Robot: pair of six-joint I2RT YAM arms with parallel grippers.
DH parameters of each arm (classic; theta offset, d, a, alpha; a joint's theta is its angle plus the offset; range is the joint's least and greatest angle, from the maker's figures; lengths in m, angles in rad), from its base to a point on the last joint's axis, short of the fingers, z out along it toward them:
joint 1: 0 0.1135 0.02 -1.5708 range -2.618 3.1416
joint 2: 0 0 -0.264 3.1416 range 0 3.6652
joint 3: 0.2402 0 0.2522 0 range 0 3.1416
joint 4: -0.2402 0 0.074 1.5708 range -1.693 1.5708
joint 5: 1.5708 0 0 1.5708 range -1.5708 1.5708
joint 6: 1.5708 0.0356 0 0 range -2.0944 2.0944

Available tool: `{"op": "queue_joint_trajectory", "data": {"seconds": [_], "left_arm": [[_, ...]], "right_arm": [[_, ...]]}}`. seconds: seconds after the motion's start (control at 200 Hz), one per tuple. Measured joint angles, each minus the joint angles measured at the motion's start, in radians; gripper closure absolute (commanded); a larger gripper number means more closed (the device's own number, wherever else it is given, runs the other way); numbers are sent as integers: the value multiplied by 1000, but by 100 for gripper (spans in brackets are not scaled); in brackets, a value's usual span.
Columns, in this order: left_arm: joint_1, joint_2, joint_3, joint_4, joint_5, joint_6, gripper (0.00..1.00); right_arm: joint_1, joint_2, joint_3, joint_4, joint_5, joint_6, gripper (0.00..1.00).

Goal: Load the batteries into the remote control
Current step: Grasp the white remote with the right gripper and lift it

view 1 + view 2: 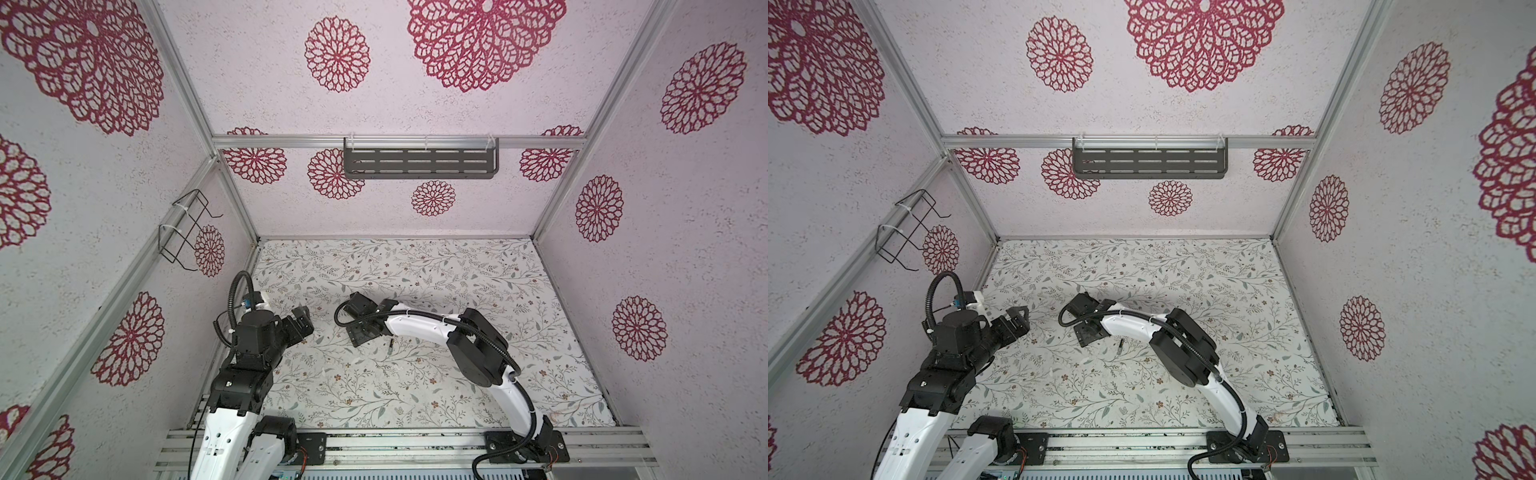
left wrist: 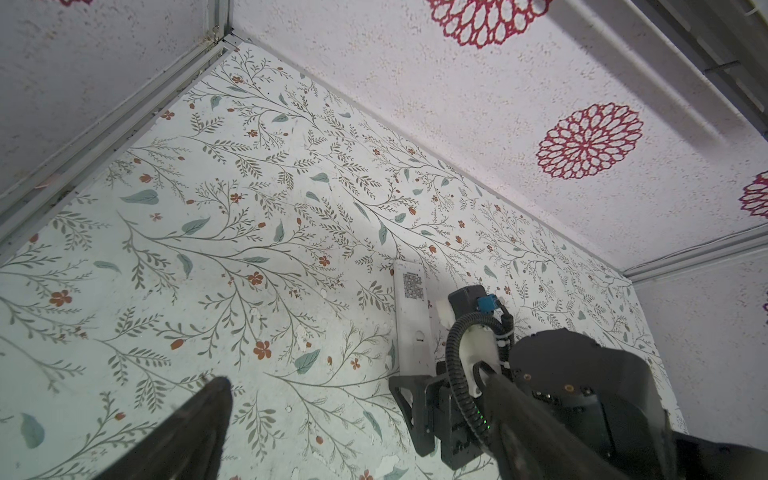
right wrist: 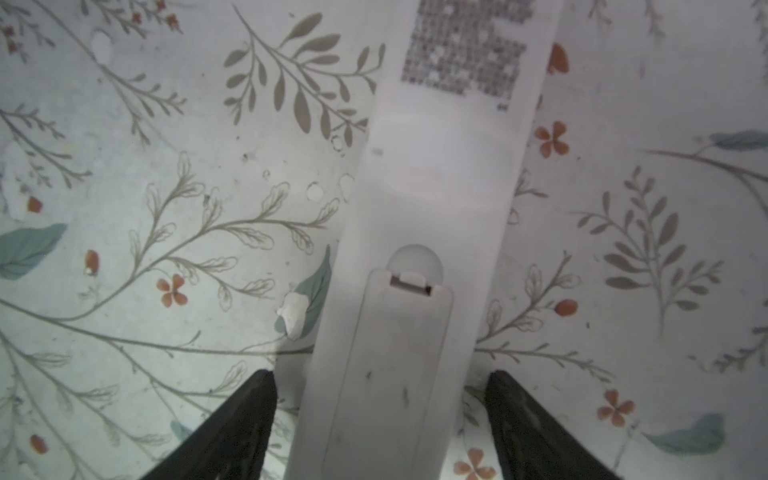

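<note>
Right wrist footage shows the right gripper (image 3: 380, 376) set astride the remote control (image 3: 419, 199), jaws parted with a sliver of worktop (image 3: 124, 166) on each side, nothing gripped yet. The remote is laid label-side up near the worktop's middle, its battery cover (image 3: 395, 374) shut. One battery (image 1: 390, 347) is seen in both top views just beside the right arm, toward the front edge; a second cannot be found. The left gripper (image 1: 303, 319) is held spread and empty near the left edge. Securing the remote is judged the step in hand; a square squeeze on its long sides, then the cover's release, is called for.
</note>
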Motion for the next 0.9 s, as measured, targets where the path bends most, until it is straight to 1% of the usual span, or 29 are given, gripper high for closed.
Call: {"op": "queue_joint_trajectory", "data": {"seconds": [0.205, 0.285, 0.376, 0.471, 0.631, 0.741, 0.902], "left_arm": [[1, 9, 0, 5, 27, 0, 3], [1, 21, 0, 5, 45, -1, 2], [1, 37, -3, 13, 67, -6, 3], [1, 54, -19, 33, 96, -17, 3], [2, 60, -113, 103, 164, -55, 3], [2, 69, -168, 158, 228, -80, 3], [2, 89, -196, 254, 298, -108, 3]], "right_arm": [[12, -2, -6, 2, 27, -2, 52], [12, -13, -27, 24, 27, -8, 55], [12, -38, -75, 69, 26, -33, 57], [12, -93, -166, 117, 21, -77, 59], [12, -217, -304, 174, 2, -155, 61], [12, -301, -344, 222, -37, -192, 62], [12, -392, -350, 286, -124, -213, 63]]}}
